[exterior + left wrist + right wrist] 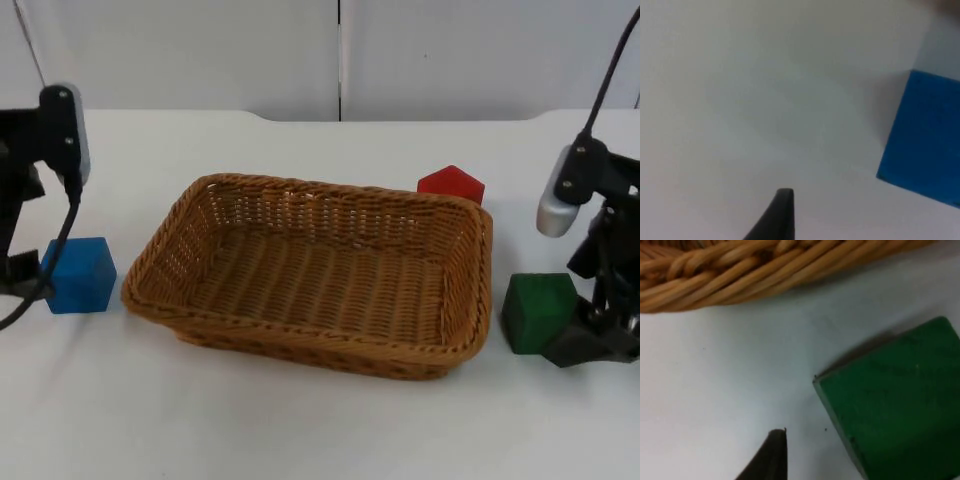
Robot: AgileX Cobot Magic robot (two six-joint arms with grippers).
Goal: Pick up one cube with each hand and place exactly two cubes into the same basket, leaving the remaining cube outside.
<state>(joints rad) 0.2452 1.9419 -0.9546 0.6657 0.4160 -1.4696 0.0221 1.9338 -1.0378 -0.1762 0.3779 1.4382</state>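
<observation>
A blue cube point(78, 275) rests on the white table left of the wicker basket point(200, 215). My left gripper point(22, 278) is a little above the table just left of it, open; its fingertip point(781, 216) stands apart from the blue cube point(925, 140). The green cube point(538, 312) sits right of the basket. My right gripper point(592, 338) is low at its right side, open, with a fingertip point(771, 456) a short gap from the green cube point(895, 400). A red cube point(451, 185) lies behind the basket's far right corner. Nothing is in the basket.
The basket's woven rim point(740, 275) runs close by the green cube. The grey partition wall point(340, 55) closes the table at the back. Open white table point(300, 430) lies in front of the basket.
</observation>
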